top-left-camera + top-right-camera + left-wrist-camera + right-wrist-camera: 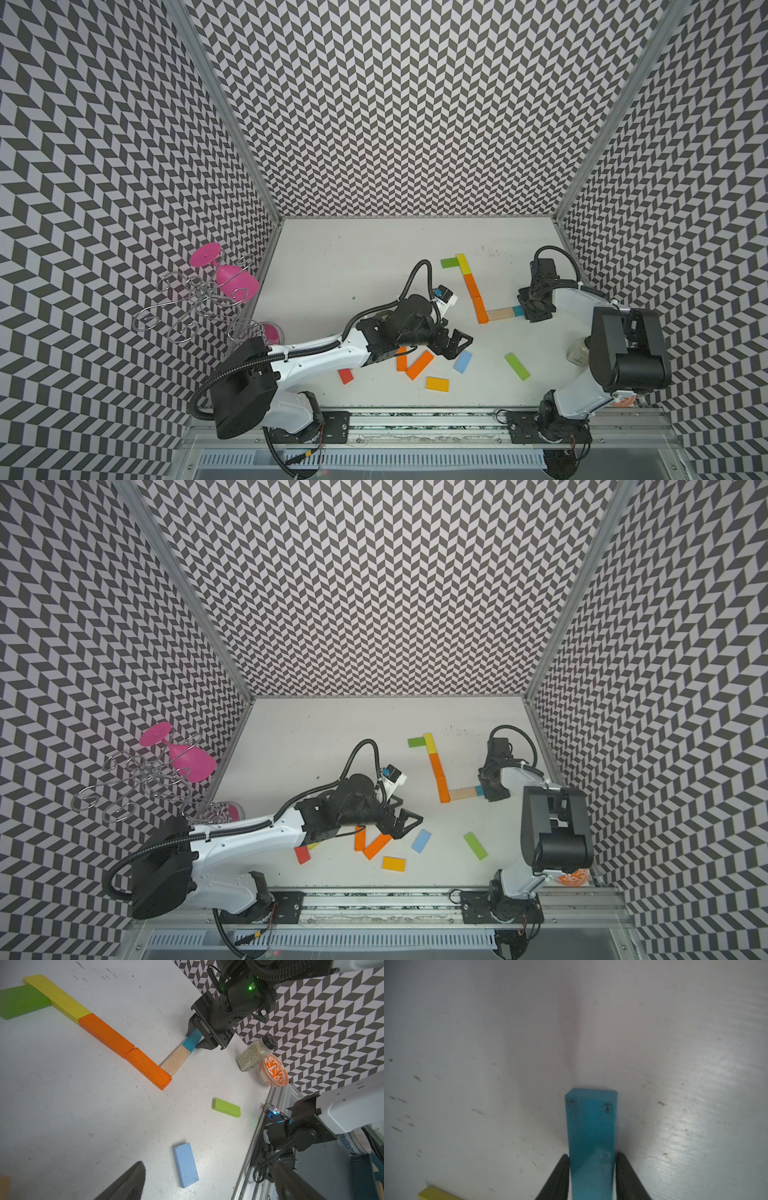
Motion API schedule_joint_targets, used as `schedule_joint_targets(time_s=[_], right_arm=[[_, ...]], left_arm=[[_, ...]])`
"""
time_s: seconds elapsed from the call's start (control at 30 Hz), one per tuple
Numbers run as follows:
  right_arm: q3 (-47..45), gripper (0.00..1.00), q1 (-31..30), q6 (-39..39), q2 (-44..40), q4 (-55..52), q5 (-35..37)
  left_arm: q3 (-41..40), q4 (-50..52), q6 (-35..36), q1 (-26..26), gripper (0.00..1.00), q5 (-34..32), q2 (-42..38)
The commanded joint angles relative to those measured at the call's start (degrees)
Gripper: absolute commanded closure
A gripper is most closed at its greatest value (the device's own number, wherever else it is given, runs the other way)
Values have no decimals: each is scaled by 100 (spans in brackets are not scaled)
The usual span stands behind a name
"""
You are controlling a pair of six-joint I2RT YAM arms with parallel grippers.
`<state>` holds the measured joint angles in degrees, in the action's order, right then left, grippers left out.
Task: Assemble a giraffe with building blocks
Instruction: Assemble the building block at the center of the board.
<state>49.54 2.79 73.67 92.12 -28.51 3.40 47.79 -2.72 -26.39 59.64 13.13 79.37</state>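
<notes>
The flat giraffe lies part-built on the white worktop [353, 257]. A neck row of green, yellow and orange wooden blocks [471, 284] meets a bare-wood block [500, 314] for the back, and the small teal wooden block [591, 1126] lies end-on against that.

The right gripper [195, 1039] has its jaws narrow, one on each side of the teal block — whether they clamp it or merely flank it I cannot tell. The risk, I judge, is a dragging withdrawal that skews the teal block or shoves the bare-wood block off the orange corner.

The left gripper [459, 347] hovers with its jaws wide and empty just right of the loose orange blocks [419, 365], which its arm could sweep. A glass spice bottle [255, 1053] and an orange-patterned bowl [274, 1070] stand near the right arm's way back — a knock is possible.
</notes>
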Motion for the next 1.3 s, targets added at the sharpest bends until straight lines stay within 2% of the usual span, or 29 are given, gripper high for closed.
schedule_joint_targets(time_s=[0.0,0.27,0.67,1.27], right_arm=[[-137,61,-49,104,-18,-268,3],[-198,65,-42,134,-106,-249,3],[-298,65,-80,323,-141,-221,-42],[-278,55,-94,441,-221,-224,-48]], left_arm=[[25,1,82,30,4,-73,-150],[23,2,82,30,4,-72,-139],[-49,-62,48,30,4,-64,-137],[-51,-1,64,22,4,-83,-197]])
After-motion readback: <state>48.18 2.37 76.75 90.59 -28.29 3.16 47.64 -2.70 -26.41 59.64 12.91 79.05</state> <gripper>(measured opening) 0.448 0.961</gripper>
